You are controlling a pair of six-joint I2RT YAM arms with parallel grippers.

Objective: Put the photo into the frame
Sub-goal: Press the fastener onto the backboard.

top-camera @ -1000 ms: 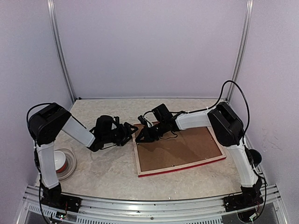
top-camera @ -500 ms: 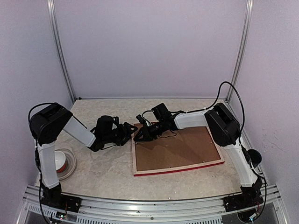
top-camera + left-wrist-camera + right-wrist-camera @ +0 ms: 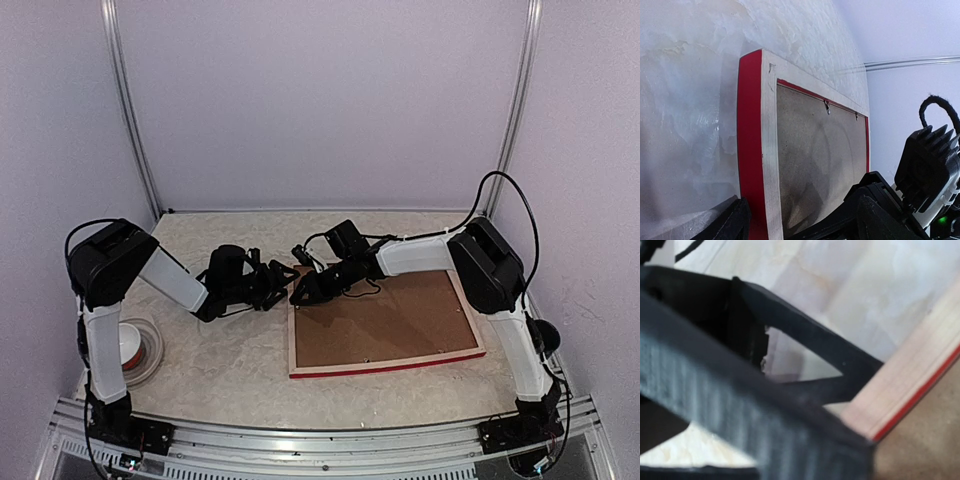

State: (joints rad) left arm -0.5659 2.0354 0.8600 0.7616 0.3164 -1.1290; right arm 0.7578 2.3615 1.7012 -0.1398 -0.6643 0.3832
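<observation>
The frame lies face down right of the table's middle, showing a red side, a pale wood rear and a brown backing board. The photo is out of view. My left gripper is open at the frame's far-left corner. In the left wrist view its fingers straddle the frame's side rim. My right gripper sits on that same corner from the right. In the right wrist view a blurred black finger crosses the frame's pale rim, and its jaw gap is hidden.
A white round dish with something red inside sits by the left arm's base. A black round object lies at the right edge, beside the right arm. Enclosure walls close three sides, and a metal rail runs along the near edge.
The frame has swung from a tilted lie to nearly square with the table's near edge, sliding slightly left. Both grippers stay at its far-left corner.
</observation>
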